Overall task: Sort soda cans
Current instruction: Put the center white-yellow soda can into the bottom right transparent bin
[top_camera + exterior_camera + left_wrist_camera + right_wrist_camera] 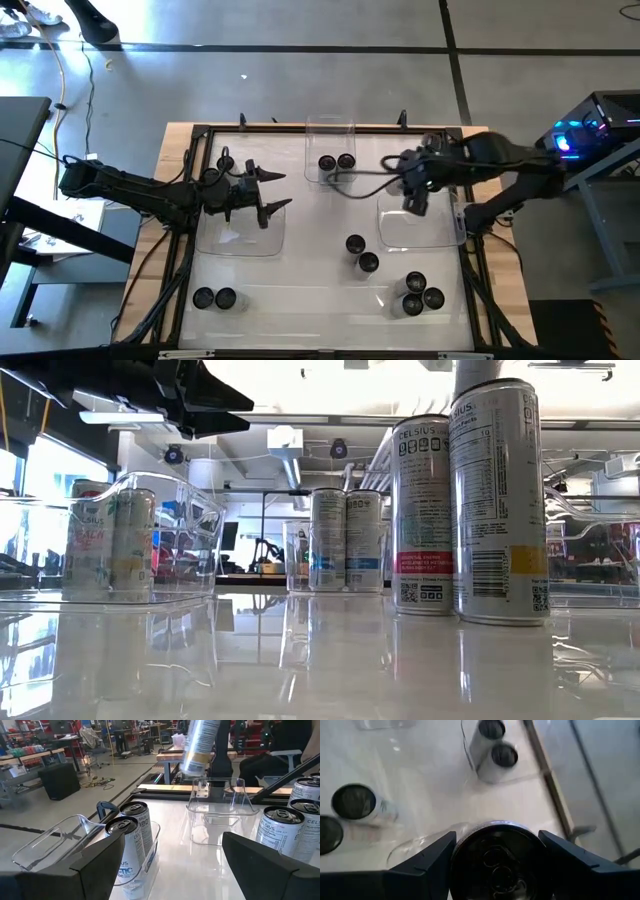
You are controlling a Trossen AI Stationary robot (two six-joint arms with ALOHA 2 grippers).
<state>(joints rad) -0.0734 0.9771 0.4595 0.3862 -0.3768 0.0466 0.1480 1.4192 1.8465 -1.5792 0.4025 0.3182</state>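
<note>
The soda cans are slim and silver with dark tops. Two stand in the far clear tray [330, 150], shown close in the left wrist view [132, 827]. Two more [361, 252] stand mid-table, several [418, 295] near right, two [214, 298] near left and two [218, 168] by the left arm. My right gripper [415, 195] is shut on one can [495, 865] above the right clear tray [440, 235]. My left gripper [283, 190] hangs open over the left clear tray [215, 240], touching nothing. My right gripper pinches the can between its two fingers [427, 857], on opposite sides of the wall just below the dark top [495, 840]. The fingers come from above, pointing down. The can [199, 745] is lifted clear and hangs slightly tilted over the right tray [220, 810].
A black frame [190, 250] borders the white table, with cables along its left side. The three clear trays stand at the left, far centre and right. In the low view two cans [470, 500] stand close to the camera. Bare table lies along the near edge.
</note>
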